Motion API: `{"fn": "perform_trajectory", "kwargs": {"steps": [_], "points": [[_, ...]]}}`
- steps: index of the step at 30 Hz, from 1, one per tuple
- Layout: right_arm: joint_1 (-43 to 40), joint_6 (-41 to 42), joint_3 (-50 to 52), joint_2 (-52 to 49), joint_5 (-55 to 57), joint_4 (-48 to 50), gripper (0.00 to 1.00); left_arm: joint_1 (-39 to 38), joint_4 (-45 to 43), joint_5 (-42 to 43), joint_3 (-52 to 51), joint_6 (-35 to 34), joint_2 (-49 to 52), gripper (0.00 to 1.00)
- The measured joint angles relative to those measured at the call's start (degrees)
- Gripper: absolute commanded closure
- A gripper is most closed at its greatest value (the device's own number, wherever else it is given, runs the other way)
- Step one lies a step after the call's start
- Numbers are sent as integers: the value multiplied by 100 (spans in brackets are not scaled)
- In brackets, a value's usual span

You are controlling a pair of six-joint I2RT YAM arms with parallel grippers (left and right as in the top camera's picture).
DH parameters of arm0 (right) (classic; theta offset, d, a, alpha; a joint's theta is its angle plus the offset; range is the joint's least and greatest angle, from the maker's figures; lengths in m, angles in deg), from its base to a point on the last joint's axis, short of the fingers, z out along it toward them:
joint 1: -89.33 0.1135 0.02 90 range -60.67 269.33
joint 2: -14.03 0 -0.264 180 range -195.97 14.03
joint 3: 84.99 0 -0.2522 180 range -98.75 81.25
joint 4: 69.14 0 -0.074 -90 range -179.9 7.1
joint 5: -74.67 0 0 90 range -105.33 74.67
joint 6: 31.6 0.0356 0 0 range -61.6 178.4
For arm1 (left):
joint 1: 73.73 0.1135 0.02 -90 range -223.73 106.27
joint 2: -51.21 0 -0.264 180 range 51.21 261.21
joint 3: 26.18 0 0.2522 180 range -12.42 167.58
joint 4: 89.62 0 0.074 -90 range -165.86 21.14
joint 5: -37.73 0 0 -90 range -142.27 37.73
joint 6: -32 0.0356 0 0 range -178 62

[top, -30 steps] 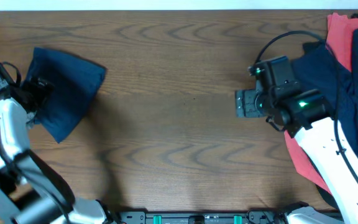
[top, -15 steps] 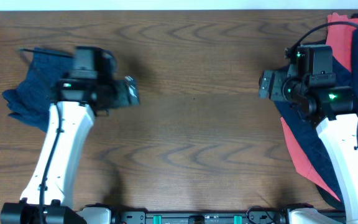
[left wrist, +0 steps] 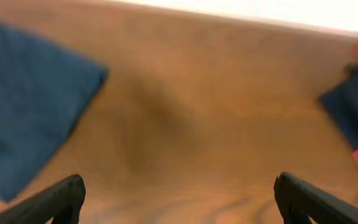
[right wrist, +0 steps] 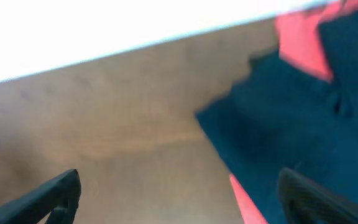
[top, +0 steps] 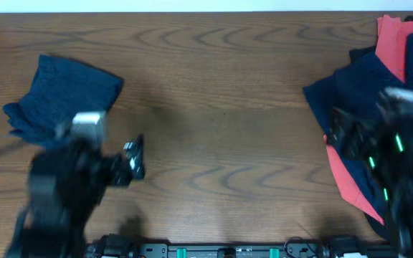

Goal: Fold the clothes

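Firstly, item one: folded navy garment. It is a flat, roughly square packet on the table, toward ten o'clock in the overhead view and well apart from the other clothes. In the left wrist view it fills the nine o'clock side, one corner pointing toward three o'clock.

Item two: left arm. It is heavily blurred, at seven to eight o'clock of the table and just at six o'clock of the folded garment. It is not touching the cloth. The left gripper points toward twelve o'clock over bare wood. In its wrist view it is spread wide, with its fingers at the two lower corners and only tabletop between them.

Item three: heap of clothes. It lies unfolded at three o'clock of the table. Dark navy cloth lies over coral-red cloth, which shows at the heap's one o'clock corner and as a strip along its seven o'clock edge.

Item four: right arm. It is blurred, over the lower half of the heap. From overhead its gripper cannot be made out. In the right wrist view the right gripper is spread wide and empty, with bare wood and part of the heap between its fingers. There the heap sits from one to four o'clock, navy with coral-red at its upper and lower edges.
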Motion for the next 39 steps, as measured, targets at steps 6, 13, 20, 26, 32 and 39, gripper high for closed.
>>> {"fn": "perform_trajectory", "kwargs": {"steps": [6, 13, 20, 26, 32, 39], "points": [[0, 72, 411, 1473, 151, -476, 1, 0, -153, -11, -236, 42, -1276, 2], [0, 81, 448, 2070, 173, -1596, 1, 0, -57, -20, -260, 44, -1867, 2], [0, 81, 483, 2083, 173, -2594, 1, 0, -15, -37, -264, 44, -1867, 2], [0, 81, 483, 2083, 173, -2610, 1, 0, -17, -37, -264, 44, -1867, 2], [0, 81, 723, 2319, 170, -2319, 1, 0, -17, -37, -264, 44, -1867, 2], [-28, -33, 2457, 3578, 127, -417, 1, 0, -15, -37, -284, 44, -1867, 2]]}}
